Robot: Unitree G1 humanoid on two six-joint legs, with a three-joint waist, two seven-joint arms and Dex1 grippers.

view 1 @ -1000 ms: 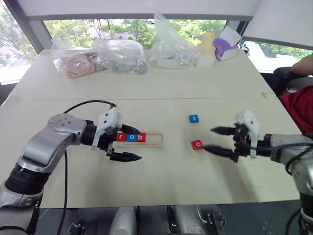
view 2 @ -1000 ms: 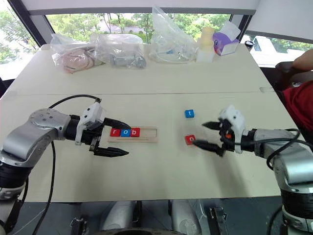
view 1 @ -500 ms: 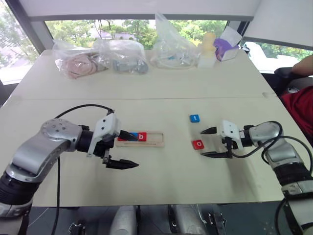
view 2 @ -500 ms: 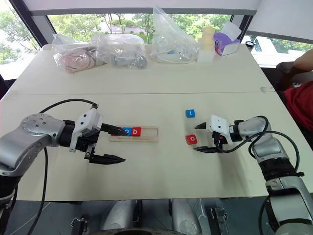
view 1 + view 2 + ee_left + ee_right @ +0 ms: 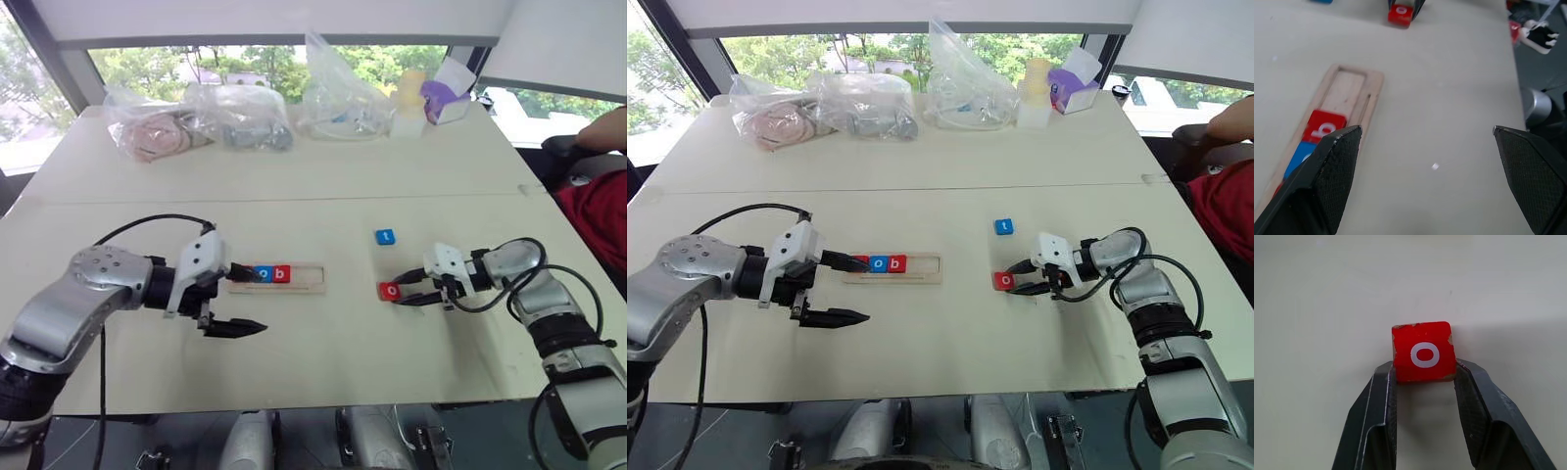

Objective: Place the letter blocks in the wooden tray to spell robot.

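Leftmost, the left tool (image 5: 245, 301) hangs with its fingers spread wide at the near-left end of the wooden tray (image 5: 309, 281), holding nothing. Inside the tray sit a blue o block (image 5: 263, 274) and a red b block (image 5: 281, 274). Further right on the bench (image 5: 323, 362), the right tool (image 5: 1425, 377) is clamped on the red o block (image 5: 1423, 351), with the blue t block (image 5: 385, 236) just beyond.

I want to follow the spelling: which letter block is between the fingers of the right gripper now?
The red "o" block, gripped by the right gripper on the table. The blue "t" block lies free; the others sit in the wooden tray.
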